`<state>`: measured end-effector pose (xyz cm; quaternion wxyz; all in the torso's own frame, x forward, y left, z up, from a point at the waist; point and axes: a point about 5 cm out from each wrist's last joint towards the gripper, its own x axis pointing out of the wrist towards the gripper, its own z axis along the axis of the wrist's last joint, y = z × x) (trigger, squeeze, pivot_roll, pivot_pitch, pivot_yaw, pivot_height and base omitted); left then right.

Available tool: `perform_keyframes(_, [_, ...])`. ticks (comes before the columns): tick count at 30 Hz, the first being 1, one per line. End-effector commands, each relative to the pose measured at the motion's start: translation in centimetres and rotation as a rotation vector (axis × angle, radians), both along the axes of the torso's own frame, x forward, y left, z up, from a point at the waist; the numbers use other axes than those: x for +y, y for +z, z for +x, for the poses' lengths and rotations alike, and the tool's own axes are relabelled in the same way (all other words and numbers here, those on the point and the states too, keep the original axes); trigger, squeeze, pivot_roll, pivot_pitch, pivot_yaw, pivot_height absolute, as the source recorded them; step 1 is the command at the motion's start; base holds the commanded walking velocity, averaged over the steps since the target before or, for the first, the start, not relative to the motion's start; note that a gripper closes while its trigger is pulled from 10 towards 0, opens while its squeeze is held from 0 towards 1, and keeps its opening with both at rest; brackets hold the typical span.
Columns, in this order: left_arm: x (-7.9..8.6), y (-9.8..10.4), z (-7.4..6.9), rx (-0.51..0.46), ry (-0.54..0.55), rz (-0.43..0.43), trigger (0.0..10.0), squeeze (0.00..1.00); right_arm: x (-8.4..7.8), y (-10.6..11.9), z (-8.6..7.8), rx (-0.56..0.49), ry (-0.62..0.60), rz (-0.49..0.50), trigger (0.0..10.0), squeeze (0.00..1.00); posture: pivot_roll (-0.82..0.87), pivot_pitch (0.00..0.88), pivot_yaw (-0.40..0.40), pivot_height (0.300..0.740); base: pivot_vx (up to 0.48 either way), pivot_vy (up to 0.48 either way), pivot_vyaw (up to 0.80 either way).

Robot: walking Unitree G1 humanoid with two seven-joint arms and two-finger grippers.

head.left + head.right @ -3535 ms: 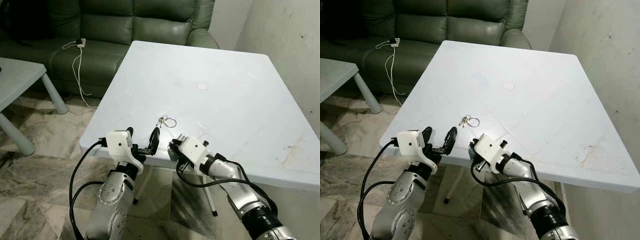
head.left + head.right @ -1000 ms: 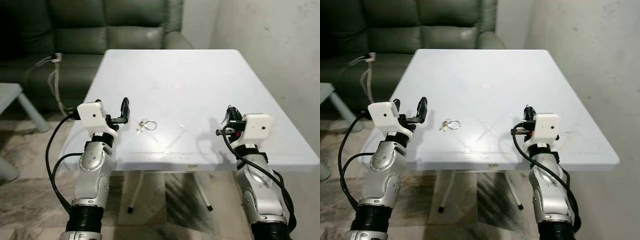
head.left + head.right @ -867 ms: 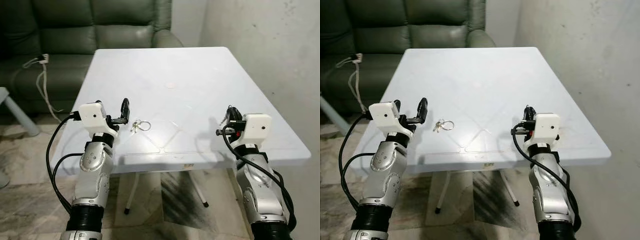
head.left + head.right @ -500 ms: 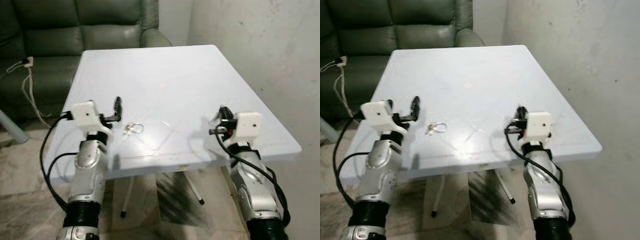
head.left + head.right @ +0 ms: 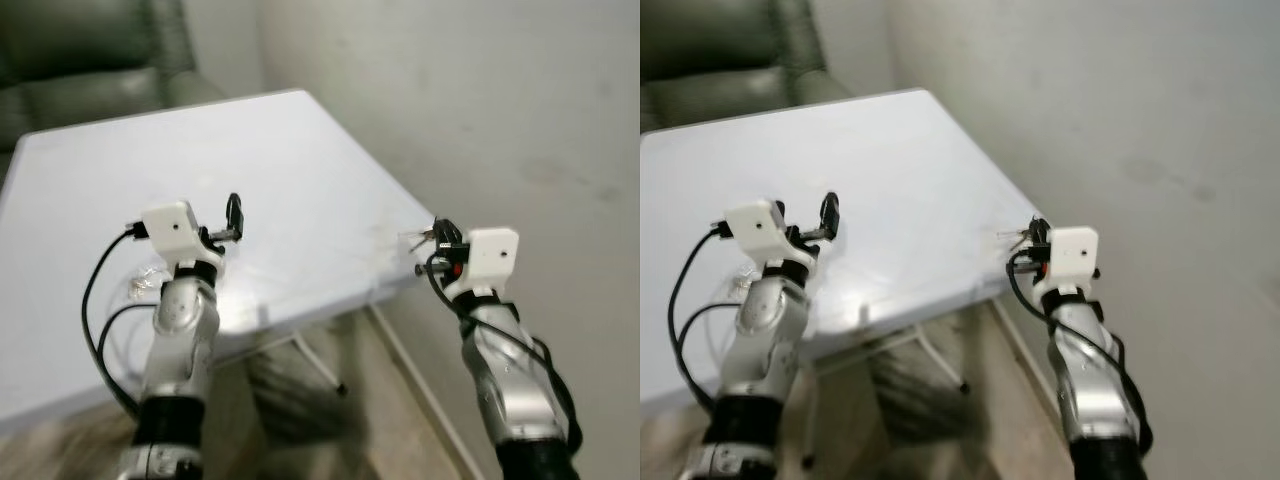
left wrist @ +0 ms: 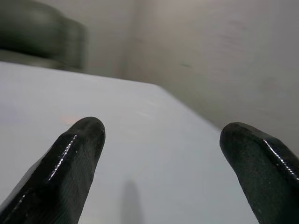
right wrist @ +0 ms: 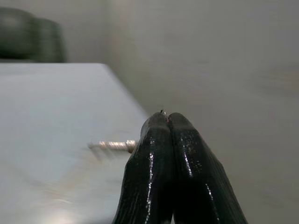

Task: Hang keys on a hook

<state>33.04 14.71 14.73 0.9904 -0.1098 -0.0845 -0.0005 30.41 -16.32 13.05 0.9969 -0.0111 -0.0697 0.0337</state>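
The keys are a blurred silver bunch on the white table, just left of my left forearm. My left gripper is raised above the table to the right of the keys, open, with nothing between its black fingers. My right gripper hovers at the table's right edge. It is shut on a small silver screw-like hook, whose threaded shank sticks out sideways from the closed fingers.
A bare grey wall runs close along the right of the table. A dark green sofa stands behind the table at the far left. Table legs and floor show beneath the near edge. The picture is blurred.
The camera has swung to the right, so table and sofa slid left and the wall came in. Both arms have moved. The keys still lie on the table.
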Motion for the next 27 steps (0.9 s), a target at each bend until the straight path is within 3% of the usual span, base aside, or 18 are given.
perform_keyframes(1, [0.75,0.20,0.06,-0.002,0.019,0.021,10.0,0.00,0.52,0.62,0.16,-0.021,0.012,0.006,10.0,0.00,-0.03,0.000,-0.020,0.740,0.000,0.000,-0.77])
perform_keyframes(8, [0.83,0.20,-0.21,-0.007,0.035,0.057,10.0,0.00,0.61,0.67,0.06,-0.022,0.019,-0.002,10.0,0.00,-0.02,0.000,-0.025,0.740,0.000,0.000,-0.77])
perform_keyframes(27, [0.63,-0.01,-0.83,-0.002,0.040,0.047,10.0,0.00,0.62,0.73,-0.23,-0.014,0.023,-0.013,10.0,0.00,-0.02,0.000,-0.044,0.740,0.000,0.000,-0.76])
